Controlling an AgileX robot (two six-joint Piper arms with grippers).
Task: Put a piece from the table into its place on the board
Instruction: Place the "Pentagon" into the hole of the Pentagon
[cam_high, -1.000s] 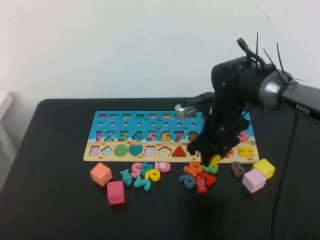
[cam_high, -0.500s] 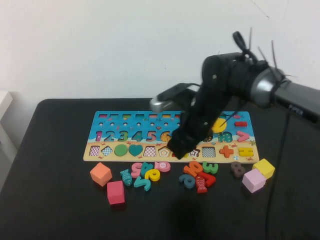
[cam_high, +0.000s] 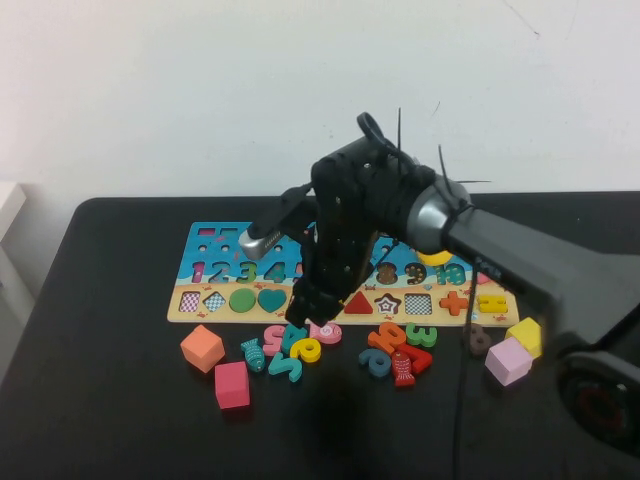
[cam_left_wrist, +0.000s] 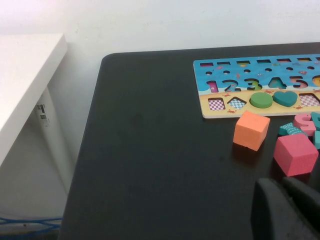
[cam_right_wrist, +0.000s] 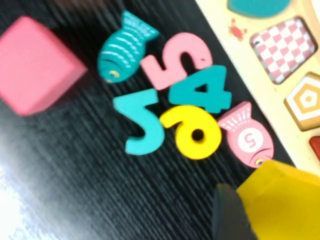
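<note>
We are cataloguing, from the robot's left across to its right, a large black tabletop with rounded corners (cam_high: 110, 420) that is carrying everything listed here. At the far left, the left gripper (cam_left_wrist: 287, 207) is showing only as a dark shape in its own wrist view, held well above the table, and we cannot tell how its fingers are standing. Next, an orange foam cube (cam_high: 202, 347) and a pink foam cube (cam_high: 231, 385) are sitting in front of the long wooden puzzle board with the blue beach print (cam_high: 215, 262), whose tan row is holding a green circle (cam_high: 242, 299) and a teal heart (cam_high: 271, 298). Past the cubes, a cluster of loose pieces is lying just in front of the board: a teal fish (cam_right_wrist: 125, 46), a pink five (cam_right_wrist: 176, 56), a teal four (cam_right_wrist: 201, 91), a teal hook-shaped numeral (cam_right_wrist: 141, 129), a yellow six (cam_right_wrist: 192, 132) and a pink fish (cam_right_wrist: 246, 140). Directly above this cluster, the right gripper (cam_high: 303, 312) is hanging at the board's front edge, its claw parted fairly wide and closing on the small flat yellow pentagon block (cam_right_wrist: 282, 205), held clear of the table. The empty pentagon slot (cam_right_wrist: 306, 101) is lying just beside it. Further right, a red triangle (cam_high: 357, 302) is filling its slot, and a purple cube (cam_high: 507, 360) and a yellow cube (cam_high: 527, 335) are sitting near the board's right end.
</note>
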